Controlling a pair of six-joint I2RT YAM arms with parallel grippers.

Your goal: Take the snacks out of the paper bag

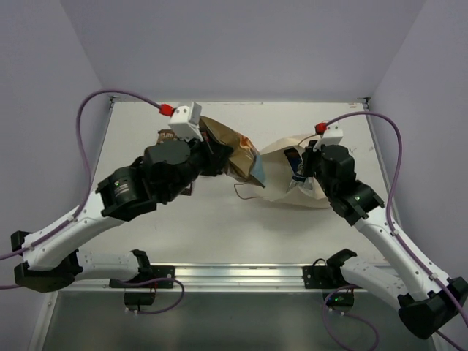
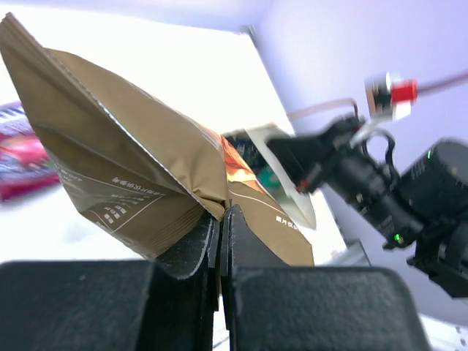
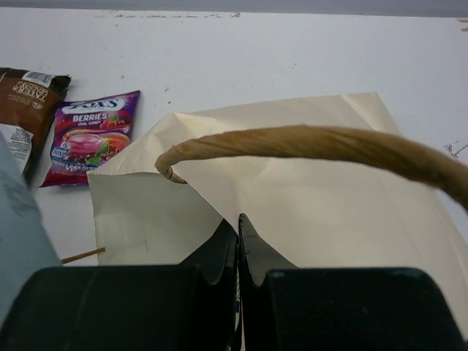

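The white flat table [image 1: 219, 227] carries everything, with 2 black-and-white arms bolted at its near edge: the left arm [image 1: 131, 186] reaches toward the middle and the right arm [image 1: 358, 197] leans in from the right. The beige-tan paper bag [image 1: 281, 157] is held up and open right of centre, its mouth turned toward the left arm. The right gripper [image 3: 238, 223] is closed on the raised rim of that bag's mouth, pinching the paper between its 2 black fingers. The left gripper [image 2: 221, 216] is clamped on the tan-brown crinkled chip packet [image 2: 124, 157], holding it by one edge. The packet is tilted, its upper corner pointing at the far side of the table and its lower, light blue end [image 1: 256, 172] just beside the bag's mouth; whether it touches the paper cannot be told. In the right wrist view, 2 more snacks lie flat on the table beyond the bag, side by side: a long dark brown packet [image 3: 25, 110] and a magenta-purple packet [image 3: 91, 139] of berry candy. A thin brown twisted cord handle [image 3: 307, 140] arches over the bag just above the right gripper.
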